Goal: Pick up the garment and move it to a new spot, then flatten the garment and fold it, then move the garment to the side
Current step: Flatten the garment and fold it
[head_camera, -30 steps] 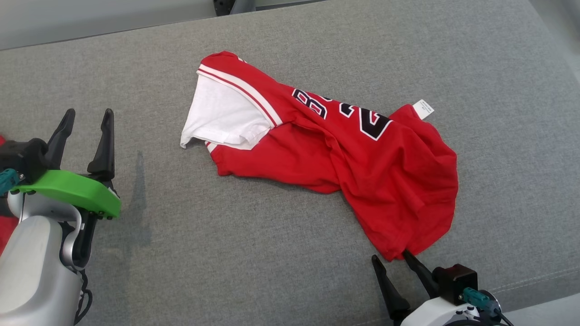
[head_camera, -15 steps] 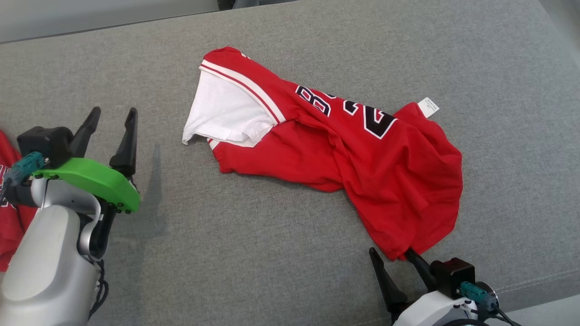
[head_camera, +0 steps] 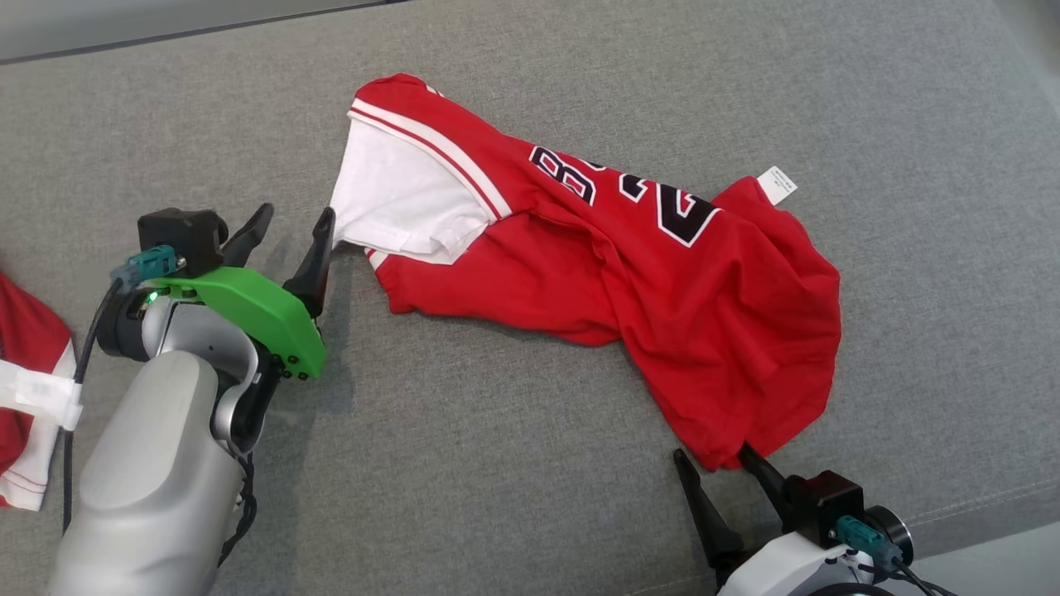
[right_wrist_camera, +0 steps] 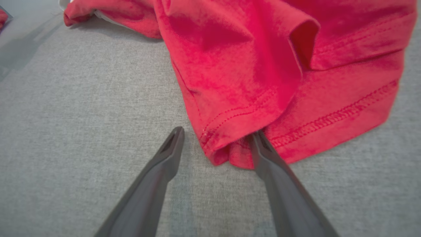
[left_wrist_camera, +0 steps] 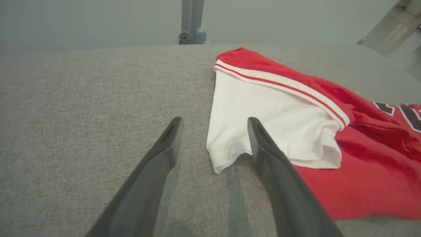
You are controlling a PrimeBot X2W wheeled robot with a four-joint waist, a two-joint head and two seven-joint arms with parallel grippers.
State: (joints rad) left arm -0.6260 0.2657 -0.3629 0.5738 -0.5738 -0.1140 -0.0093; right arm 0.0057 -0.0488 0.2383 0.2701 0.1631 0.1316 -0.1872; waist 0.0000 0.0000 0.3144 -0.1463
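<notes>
Red jersey (head_camera: pixel 629 281), crumpled, lying on grey upholstery (head_camera: pixel 497 463).
I am holding both jaws spread: white sleeve (left_wrist_camera: pixel 263 125) corner is lying between my left gripper (head_camera: pixel 296 215) fingers, bottom hem (right_wrist_camera: pixel 230 144) corner between my right gripper (head_camera: pixel 712 454) fingers.

Looks like a robot test lab, not a home: bare grey fabric-covered worktop (head_camera: pixel 497 463) with a stitched seam (head_camera: pixel 994 499), a plain metal post (left_wrist_camera: pixel 191 19) behind it, blank pale grey surroundings, second red garment (head_camera: pixel 29 331) at its left edge
</notes>
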